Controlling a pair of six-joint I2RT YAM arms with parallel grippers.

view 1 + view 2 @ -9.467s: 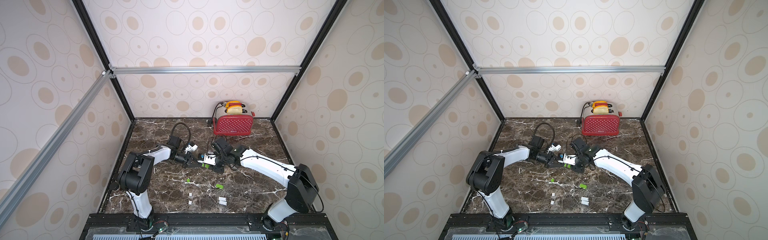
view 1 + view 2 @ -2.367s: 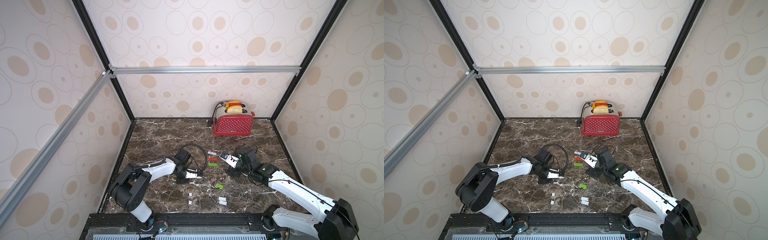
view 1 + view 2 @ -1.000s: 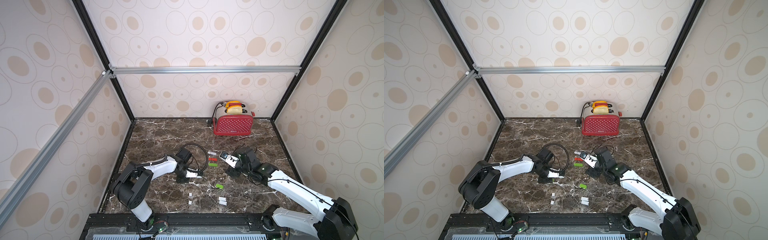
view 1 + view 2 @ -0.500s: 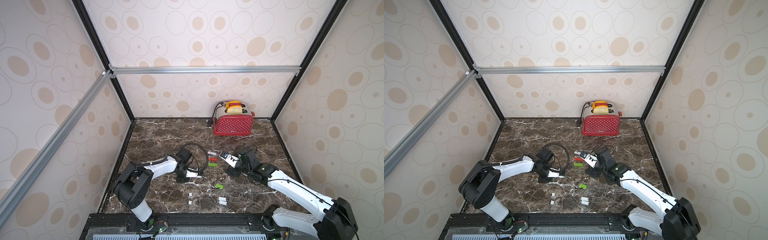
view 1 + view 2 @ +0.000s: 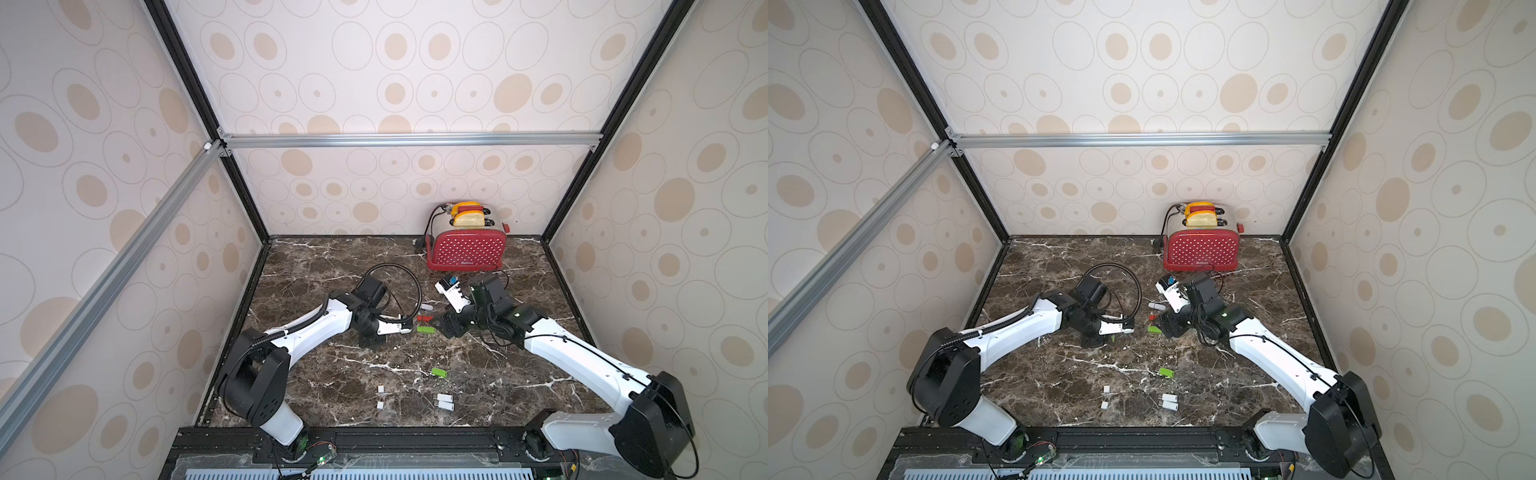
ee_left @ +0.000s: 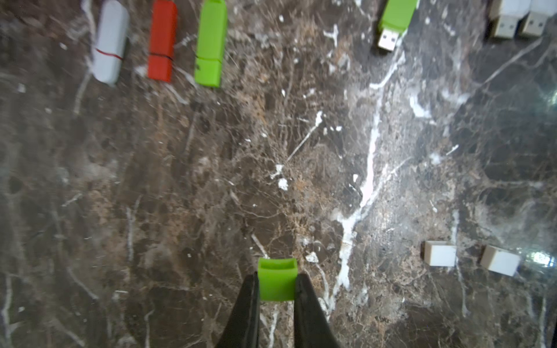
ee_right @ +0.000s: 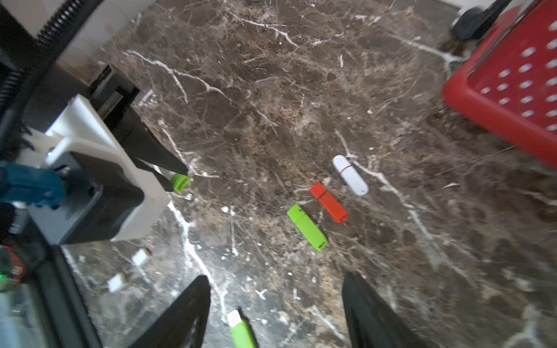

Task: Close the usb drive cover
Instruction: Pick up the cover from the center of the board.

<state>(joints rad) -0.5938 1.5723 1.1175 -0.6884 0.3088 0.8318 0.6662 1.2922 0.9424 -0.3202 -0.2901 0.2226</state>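
Green cap (image 6: 277, 283) is clenched in the left fingers (image 6: 247, 310); right fingers (image 7: 364, 310) are spread, empty. Uncapped green drive (image 5: 439, 372) lies on the surface (image 5: 332, 374), lower centre in a top view. Next, likely: move the right fingers to the cap.

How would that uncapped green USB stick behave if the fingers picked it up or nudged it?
The uncapped green USB stick looks like hard plastic, so probably stiff and light. Its flat sides suggest it would slide on the polished marble table rather than roll. Its smooth, narrow body may slip or twist in a loose grip.
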